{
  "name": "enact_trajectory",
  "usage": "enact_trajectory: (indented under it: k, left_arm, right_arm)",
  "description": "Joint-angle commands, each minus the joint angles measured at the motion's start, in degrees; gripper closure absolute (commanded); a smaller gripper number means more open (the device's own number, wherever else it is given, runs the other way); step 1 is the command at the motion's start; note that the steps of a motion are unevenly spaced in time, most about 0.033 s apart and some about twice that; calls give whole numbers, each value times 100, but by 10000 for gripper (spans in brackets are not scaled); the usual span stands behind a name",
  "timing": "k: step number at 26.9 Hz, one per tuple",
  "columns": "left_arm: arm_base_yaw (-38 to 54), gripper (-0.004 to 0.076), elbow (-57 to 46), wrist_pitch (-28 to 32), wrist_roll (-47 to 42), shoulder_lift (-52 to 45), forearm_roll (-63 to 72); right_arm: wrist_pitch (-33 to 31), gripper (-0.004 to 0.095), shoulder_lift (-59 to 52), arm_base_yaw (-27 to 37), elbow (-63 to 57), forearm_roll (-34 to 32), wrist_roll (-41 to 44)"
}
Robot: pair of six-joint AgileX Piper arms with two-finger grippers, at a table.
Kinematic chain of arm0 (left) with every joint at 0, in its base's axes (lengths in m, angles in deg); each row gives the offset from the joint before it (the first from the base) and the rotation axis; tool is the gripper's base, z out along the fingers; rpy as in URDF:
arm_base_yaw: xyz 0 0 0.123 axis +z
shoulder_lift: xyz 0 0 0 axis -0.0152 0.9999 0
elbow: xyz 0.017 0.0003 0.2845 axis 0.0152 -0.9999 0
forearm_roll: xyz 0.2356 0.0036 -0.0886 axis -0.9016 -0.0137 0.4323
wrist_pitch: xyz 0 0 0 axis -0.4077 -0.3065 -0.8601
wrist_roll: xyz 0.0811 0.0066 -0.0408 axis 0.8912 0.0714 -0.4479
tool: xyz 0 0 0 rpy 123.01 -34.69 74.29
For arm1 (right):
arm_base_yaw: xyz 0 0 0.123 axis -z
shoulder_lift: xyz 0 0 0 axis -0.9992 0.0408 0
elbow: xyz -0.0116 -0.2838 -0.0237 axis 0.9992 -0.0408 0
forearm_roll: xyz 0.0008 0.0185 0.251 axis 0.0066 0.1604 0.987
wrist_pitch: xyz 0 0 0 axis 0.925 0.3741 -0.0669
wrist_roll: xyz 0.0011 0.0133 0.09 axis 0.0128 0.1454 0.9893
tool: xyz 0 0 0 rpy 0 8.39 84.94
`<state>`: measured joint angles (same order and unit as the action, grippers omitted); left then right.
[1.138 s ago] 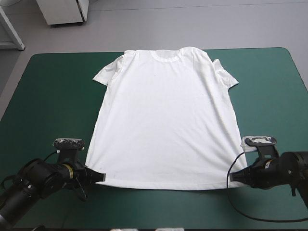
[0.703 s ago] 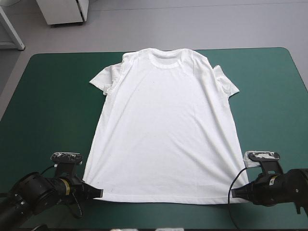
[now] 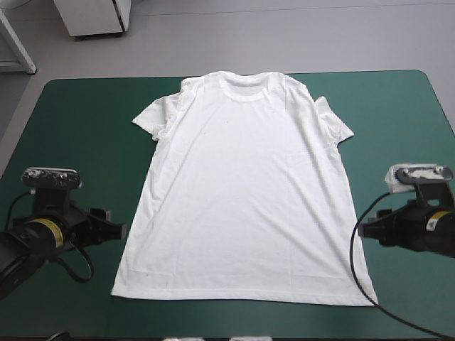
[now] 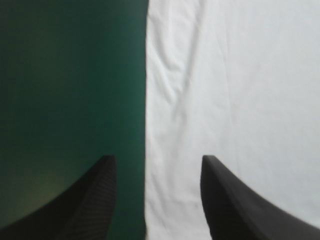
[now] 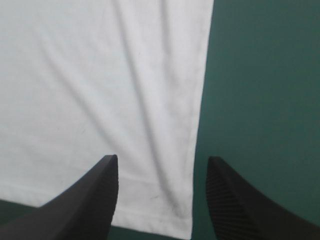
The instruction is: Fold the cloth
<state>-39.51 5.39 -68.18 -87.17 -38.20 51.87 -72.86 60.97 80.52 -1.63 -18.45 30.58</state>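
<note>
The T-shirt (image 3: 242,192) is spread flat on the teal-green cover (image 3: 78,128) of the worktop. Its collar (image 3: 245,89) is turned toward the far edge and its hem (image 3: 242,293) toward the near edge, and both short sleeves are laid out to the sides. Some shallow wrinkles are seen along both flanks of the cloth.

The left gripper (image 3: 115,226) is held just beside the T-shirt's left side edge, a little above the hem corner. Its black fingers (image 4: 102,180) are parted and nothing is gripped. The side edge is seen running between them, one finger over the cover and the other over the white cloth.

The right gripper (image 3: 364,229) is held just beside the right side edge. Its fingers (image 5: 222,185) are likewise spread apart and empty. The hem corner and the side edge are seen between them.
</note>
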Motion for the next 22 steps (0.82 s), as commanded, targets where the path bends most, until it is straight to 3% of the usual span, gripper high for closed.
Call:
enact_trajectory:
  k: [1,6,12,15,22]
  left_arm:
    - [-18,339,732,-204,223,544,-760]
    - [499,339,1902,48,431,2023,-1200]
    - [2190,339,2851,735,1692,3085,633]
    - [2716,339,3200,798,2173,3601,1237]
    - [2833,339,3636,763,2586,4670,1647]
  right_arm:
    - [33,399,589,41,1042,-373,16]
    - [44,399,1948,41,2199,-473,16]
    - [272,413,2637,41,2432,-473,16]
    - [352,413,2840,75,2432,-473,-5]
    - [611,413,3476,627,2432,139,-218]
